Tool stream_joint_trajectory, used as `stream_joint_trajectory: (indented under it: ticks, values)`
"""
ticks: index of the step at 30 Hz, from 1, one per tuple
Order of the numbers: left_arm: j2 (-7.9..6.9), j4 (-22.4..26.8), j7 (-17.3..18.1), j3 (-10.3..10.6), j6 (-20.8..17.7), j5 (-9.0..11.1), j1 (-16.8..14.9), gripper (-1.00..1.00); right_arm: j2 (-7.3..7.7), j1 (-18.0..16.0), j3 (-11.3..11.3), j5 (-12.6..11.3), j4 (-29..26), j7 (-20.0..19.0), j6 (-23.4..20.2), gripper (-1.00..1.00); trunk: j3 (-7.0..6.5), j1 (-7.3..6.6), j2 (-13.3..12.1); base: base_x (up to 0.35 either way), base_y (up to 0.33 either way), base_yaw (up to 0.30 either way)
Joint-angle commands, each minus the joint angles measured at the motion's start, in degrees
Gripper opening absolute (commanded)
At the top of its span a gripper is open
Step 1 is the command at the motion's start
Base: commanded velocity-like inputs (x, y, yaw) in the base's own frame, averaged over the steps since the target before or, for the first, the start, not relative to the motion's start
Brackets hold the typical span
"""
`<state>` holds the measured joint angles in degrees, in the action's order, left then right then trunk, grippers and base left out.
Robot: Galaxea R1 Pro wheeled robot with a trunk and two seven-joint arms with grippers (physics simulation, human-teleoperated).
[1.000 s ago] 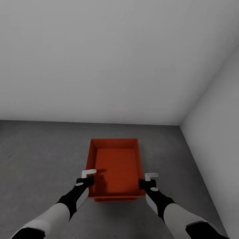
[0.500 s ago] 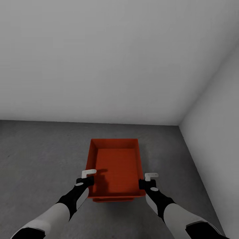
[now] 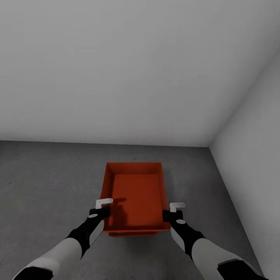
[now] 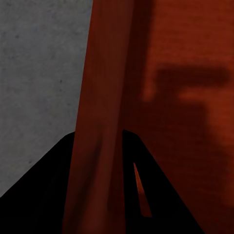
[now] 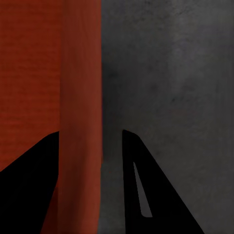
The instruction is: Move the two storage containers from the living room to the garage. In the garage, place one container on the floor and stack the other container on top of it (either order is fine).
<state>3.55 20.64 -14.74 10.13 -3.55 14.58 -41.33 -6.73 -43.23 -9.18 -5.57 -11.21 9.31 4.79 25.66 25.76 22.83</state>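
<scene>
We hold 1 storage container (image 3: 134,194) above the grey concrete floor (image 3: 46,182), near the white wall corner at 1 o'clock. The left gripper (image 3: 102,208) jaws clamp its left wall (image 4: 100,122); the right gripper (image 3: 174,211) jaws straddle its right wall (image 5: 80,122). A second container's edge (image 3: 132,234) shows beneath.

Orange-red container (image 3: 136,194): open top, empty, ribbed flat bottom, long axis running away from camera, lower centre of frame. Edge of 2nd container (image 3: 134,234) peeks beneath near wall. Dark grey concrete floor (image 3: 46,179) underneath.
</scene>
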Motion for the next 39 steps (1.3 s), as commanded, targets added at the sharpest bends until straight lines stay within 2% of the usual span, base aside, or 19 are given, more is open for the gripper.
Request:
stream_joint_trajectory:
  ticks: [1, 39]
  values:
    - [-0.56, 0.3, -0.7, -0.5, 2.8, -0.8, -0.1, -1.0, 0.05, 0.0, -0.5, -1.0, 0.3, 0.3, 0.3, -1.0, 0.08, 0.03, 0.1, 0.0, 0.0, 0.0]
    - [-0.6, 0.3, -0.7, -0.4, 2.8, -0.7, -0.1, -1.0, 0.04, 0.0, -0.5, -1.0, 0.3, 0.3, 0.3, -1.0, 0.08, 0.03, 0.1, 0.005, 0.0, 0.0]
